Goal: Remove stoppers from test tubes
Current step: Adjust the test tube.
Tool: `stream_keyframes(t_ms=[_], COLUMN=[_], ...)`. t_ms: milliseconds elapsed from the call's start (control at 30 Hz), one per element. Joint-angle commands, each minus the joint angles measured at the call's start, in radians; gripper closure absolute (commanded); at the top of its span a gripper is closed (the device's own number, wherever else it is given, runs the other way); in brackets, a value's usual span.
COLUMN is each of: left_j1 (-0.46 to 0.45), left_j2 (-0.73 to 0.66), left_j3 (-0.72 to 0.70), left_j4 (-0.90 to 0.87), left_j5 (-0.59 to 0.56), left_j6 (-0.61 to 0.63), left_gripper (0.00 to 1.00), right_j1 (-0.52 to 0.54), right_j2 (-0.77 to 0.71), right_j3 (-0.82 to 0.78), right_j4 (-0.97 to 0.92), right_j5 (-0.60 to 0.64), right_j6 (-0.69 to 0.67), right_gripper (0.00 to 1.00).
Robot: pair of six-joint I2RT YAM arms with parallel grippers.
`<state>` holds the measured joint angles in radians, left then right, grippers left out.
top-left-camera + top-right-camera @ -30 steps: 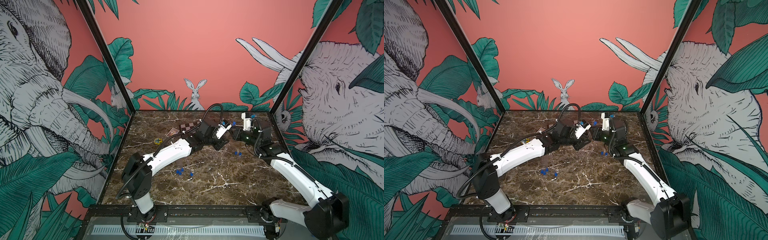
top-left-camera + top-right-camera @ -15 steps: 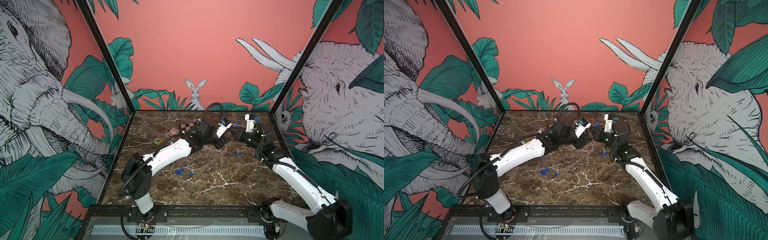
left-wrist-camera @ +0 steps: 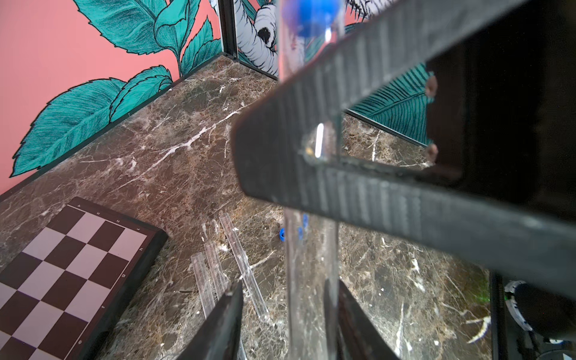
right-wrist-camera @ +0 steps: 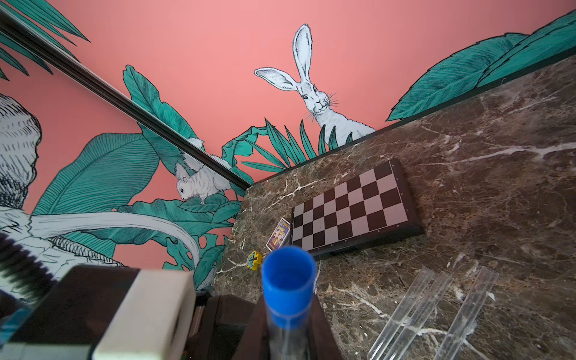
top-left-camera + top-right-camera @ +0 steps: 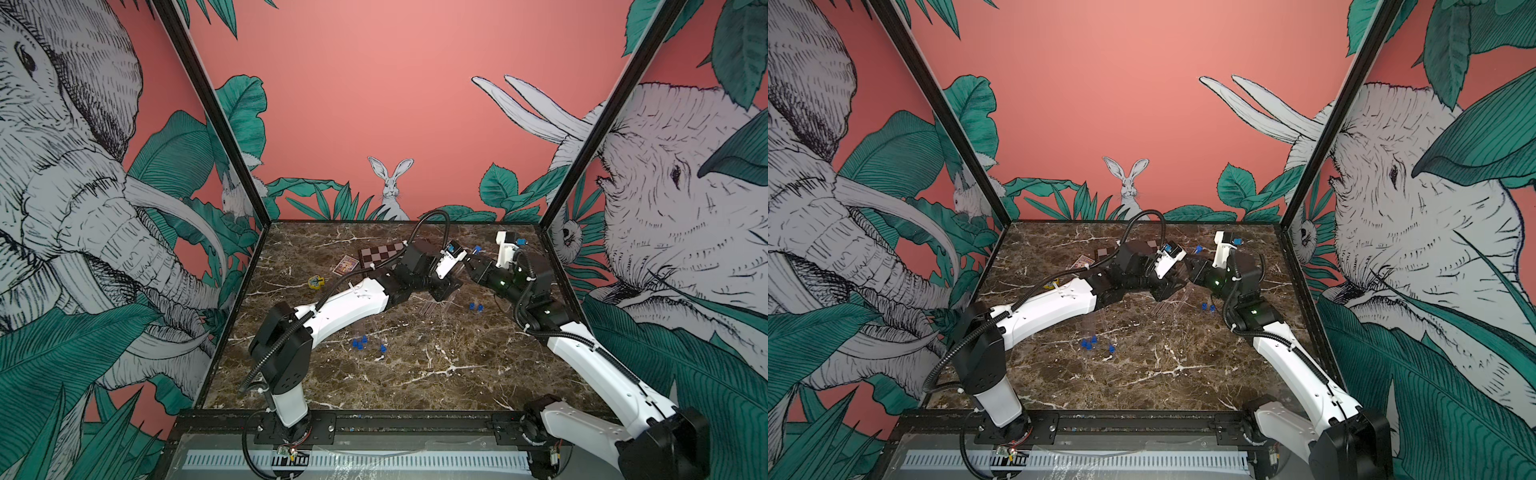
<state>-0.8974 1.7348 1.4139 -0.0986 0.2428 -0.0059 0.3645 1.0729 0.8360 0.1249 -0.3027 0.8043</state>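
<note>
My right gripper point(image 4: 287, 311) is shut on a clear test tube point(image 4: 285, 336) that carries a blue stopper point(image 4: 288, 280) in its mouth. The pair hangs above the back of the table, stopper point(image 5: 478, 249) uppermost. The left wrist view shows the right gripper's ribbed fingers point(image 3: 358, 193) clamped across the same tube point(image 3: 308, 265). My left gripper point(image 3: 288, 283) stands open around the tube's lower end, one finger touching it and a gap at the other. Loose stoppers point(image 5: 359, 343) and a pair of stoppers point(image 5: 476, 307) lie on the marble. Three empty tubes point(image 4: 436, 311) lie below the grippers.
A chessboard point(image 5: 380, 255) lies at the back, with a small card point(image 5: 345, 264) and a yellow toy piece point(image 5: 316, 282) to its left. More empty tubes point(image 5: 368, 328) lie by the left arm point(image 5: 353, 307). Printed walls close in the marble table point(image 5: 415, 386) on three sides.
The left jaws have spread apart around the tube's lower end. The right wrist has shifted a little, still holding the stoppered tube.
</note>
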Motion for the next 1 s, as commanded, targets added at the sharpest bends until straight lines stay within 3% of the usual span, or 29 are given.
stream_keyframes(t_ms=[0,533,600,733,967], left_j1=[-0.008,-0.008,-0.008,-0.009,-0.009], left_j2=[0.002,-0.002,-0.004,-0.008,-0.025], left_j3=[0.043,0.065,0.066,0.069,0.067], left_j4=[0.011,-0.013,-0.013,-0.024,-0.070], left_j5=[0.001,-0.001,0.006,0.018,0.035], left_j6=[0.007,0.064,0.069,0.082,0.098], left_gripper=[0.55,0.80,0.86,1.00,1.00], right_j1=[-0.006,-0.007,-0.009,-0.015,-0.081], right_j2=[-0.013,-0.033,-0.036,-0.062,-0.157], right_j3=[-0.008,-0.018,-0.017,-0.015,0.073], right_j4=[0.071,0.056,0.052,0.022,-0.171], right_j5=[-0.002,-0.003,-0.002,0.026,0.083], right_j6=[0.036,0.035,0.034,0.027,-0.046], right_gripper=[0.84,0.79,0.75,0.58,0.46])
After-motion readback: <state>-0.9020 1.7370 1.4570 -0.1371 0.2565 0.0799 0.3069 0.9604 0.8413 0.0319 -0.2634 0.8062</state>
